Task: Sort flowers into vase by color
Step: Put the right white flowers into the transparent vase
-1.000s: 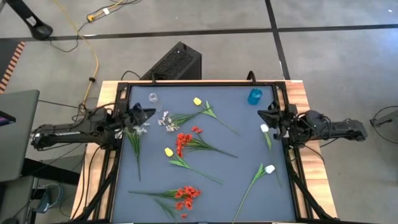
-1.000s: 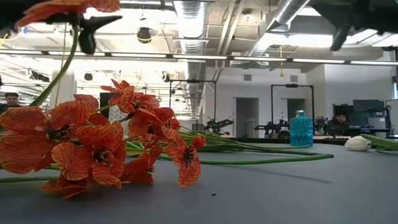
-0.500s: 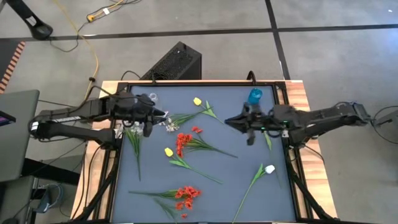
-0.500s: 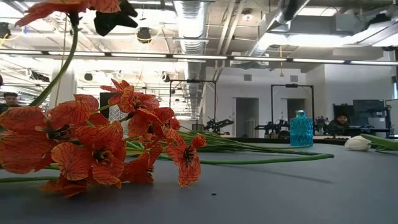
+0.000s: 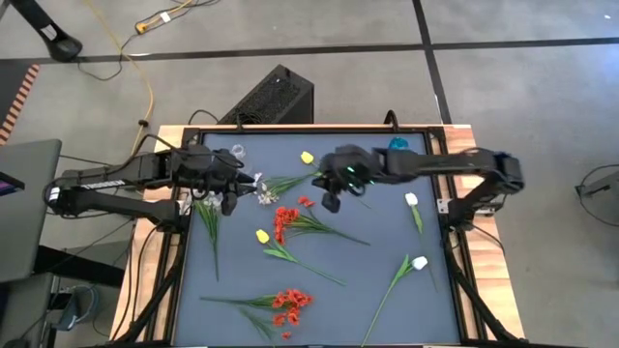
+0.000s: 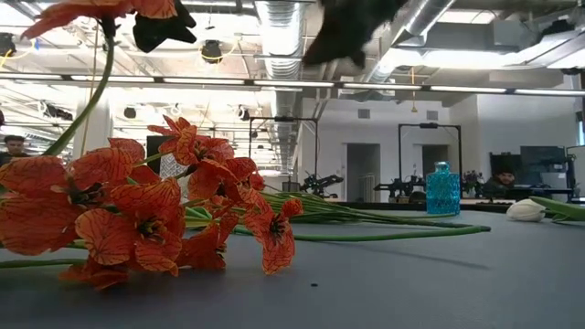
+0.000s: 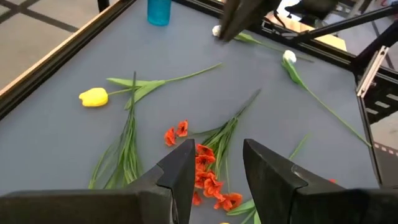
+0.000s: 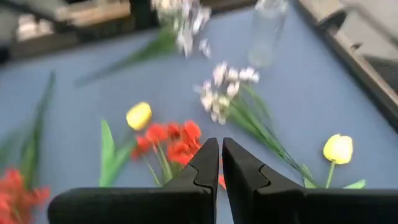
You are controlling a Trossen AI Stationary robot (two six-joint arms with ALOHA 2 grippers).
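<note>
high view | right end effector point(image 5: 331, 200) clenched, empty | red flowers point(image 5: 282, 224) just beside

Flowers and vases counted on a grey table.
Two yellow tulips point(image 5: 307, 158), two white tulips point(image 5: 411, 200), two red clusters point(image 5: 291, 305), two lilac-white sprigs point(image 5: 261, 189), one blue vase point(image 5: 397, 145) and one clear vase point(image 5: 238, 152) are seen.

Grey floor point(image 5: 522, 97) crossed by dark lines, a yellow cable point(image 5: 145, 92) trailing, exposed ceiling ducts point(image 6: 274, 37) overhead.

Thin green-stemmed artificial flowers point(image 5: 290, 224) lay scattered flat across the grey mat: red clusters, yellow and white tulips, two pale sprigs.
</note>
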